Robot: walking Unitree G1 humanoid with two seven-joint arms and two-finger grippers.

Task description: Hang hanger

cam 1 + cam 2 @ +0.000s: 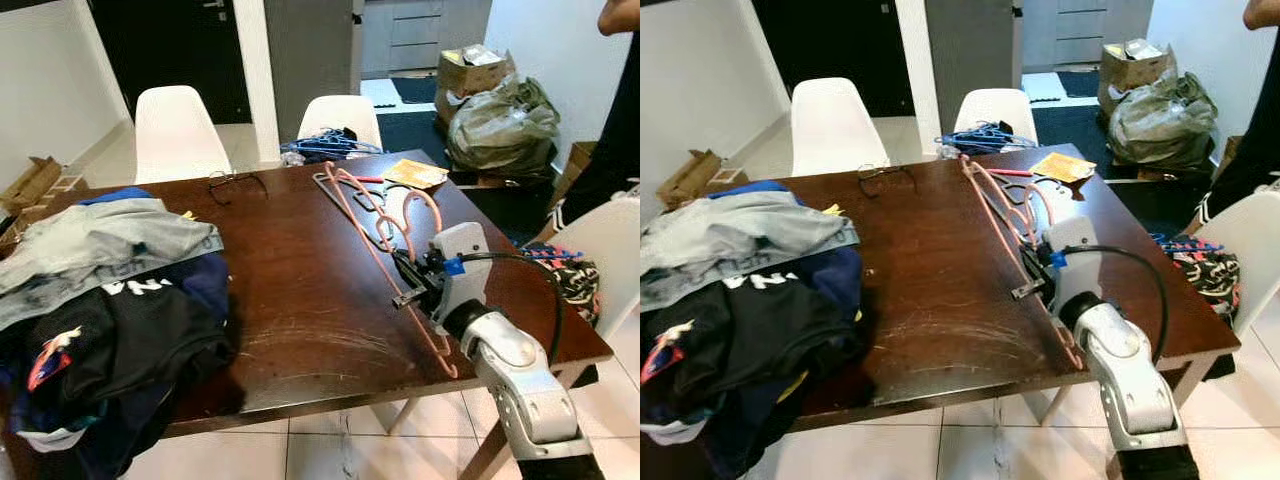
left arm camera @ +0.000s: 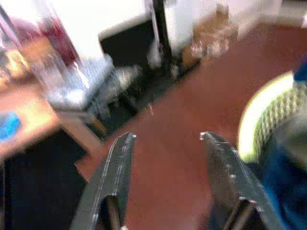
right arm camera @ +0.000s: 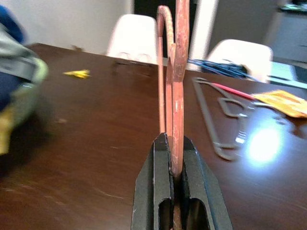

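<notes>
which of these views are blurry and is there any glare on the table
Left wrist view: heavily blurred, the open left gripper over smeared red-brown tabletop. Right wrist view: the right gripper and the pink hanger it clamps are sharp, the clothes at the edge soft, and a bright glare patch lies on the table beside a grey hanger. Eye views: fairly sharp, with pale sheen on the tabletop's scratched near part.

Left wrist view is all blur. Person [image 1: 618, 110] at 2 o'clock is cut off, and the clothes pile [image 1: 100, 310] spills past the edge.
</notes>
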